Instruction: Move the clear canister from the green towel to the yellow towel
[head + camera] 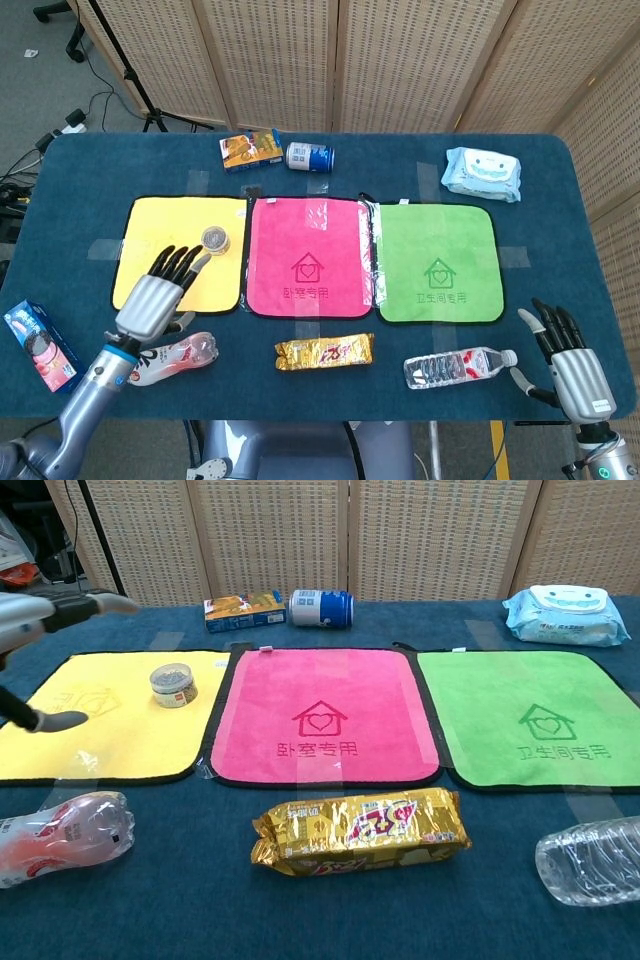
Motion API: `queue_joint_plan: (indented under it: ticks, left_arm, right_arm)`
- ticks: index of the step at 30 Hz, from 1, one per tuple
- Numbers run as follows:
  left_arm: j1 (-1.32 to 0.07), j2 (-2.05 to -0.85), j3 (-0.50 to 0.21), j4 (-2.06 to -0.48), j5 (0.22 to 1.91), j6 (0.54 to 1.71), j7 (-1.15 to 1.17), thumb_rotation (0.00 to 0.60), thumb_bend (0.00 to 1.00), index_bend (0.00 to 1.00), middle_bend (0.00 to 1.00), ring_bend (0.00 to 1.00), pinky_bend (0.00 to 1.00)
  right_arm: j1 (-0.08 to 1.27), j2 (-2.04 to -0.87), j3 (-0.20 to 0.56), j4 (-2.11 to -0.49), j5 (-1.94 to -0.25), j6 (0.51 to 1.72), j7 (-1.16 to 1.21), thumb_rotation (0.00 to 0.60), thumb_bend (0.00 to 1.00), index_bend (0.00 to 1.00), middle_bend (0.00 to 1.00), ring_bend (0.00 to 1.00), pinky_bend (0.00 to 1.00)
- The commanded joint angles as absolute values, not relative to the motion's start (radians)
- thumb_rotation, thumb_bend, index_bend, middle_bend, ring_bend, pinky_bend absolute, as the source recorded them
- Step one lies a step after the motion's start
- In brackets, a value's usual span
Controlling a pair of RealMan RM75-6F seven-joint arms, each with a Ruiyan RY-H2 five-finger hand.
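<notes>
The clear canister stands upright on the yellow towel, near its right edge. My left hand hovers open over the towel's near part, fingers spread, apart from the canister. The green towel lies bare at the right. My right hand is open at the table's near right corner, holding nothing; the chest view does not show it.
A pink towel lies between the two. A snack packet, a clear water bottle and a pink bottle lie along the front. A box, a can and a wipes pack sit at the back.
</notes>
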State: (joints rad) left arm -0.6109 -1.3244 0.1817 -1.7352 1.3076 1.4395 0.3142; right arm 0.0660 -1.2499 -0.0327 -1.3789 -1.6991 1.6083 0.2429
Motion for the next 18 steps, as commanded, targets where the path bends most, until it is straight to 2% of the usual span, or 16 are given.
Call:
queue_joint_plan:
  ticks: [1,7,11,18]
  left_arm:
    - [-0.504,-1.315,0.251,-1.737,1.391,1.535,0.256,0.600,0.27,0.00,0.00,0.00,0.00]
    - [-0.394,-1.309,0.296,-1.708,1.452,1.635,0.235,0.600,0.27,0.00,0.00,0.00,0.00]
    - [-0.334,-1.306,0.303,-1.675,1.493,1.681,0.216,0.600,0.27,0.00,0.00,0.00,0.00]
    - [-0.283,-1.316,0.276,-1.614,1.515,1.667,0.186,0.600,0.26,0.00,0.00,0.00,0.00]
  right_arm:
    - [0.063,-1.248,-0.032,-1.383,-1.702,1.614,0.237,0.600,0.31,0.09,0.01,0.00,0.01]
    - [0.055,-1.239,-0.031,-1.399,-1.709,1.637,0.227,0.600,0.31,0.09,0.01,0.00,0.01]
    - [0.049,-1.231,-0.032,-1.411,-1.713,1.647,0.218,0.600,0.31,0.09,0.01,0.00,0.01]
    - [0.044,-1.225,-0.035,-1.422,-1.721,1.654,0.204,0.600,0.31,0.09,0.01,0.00,0.01]
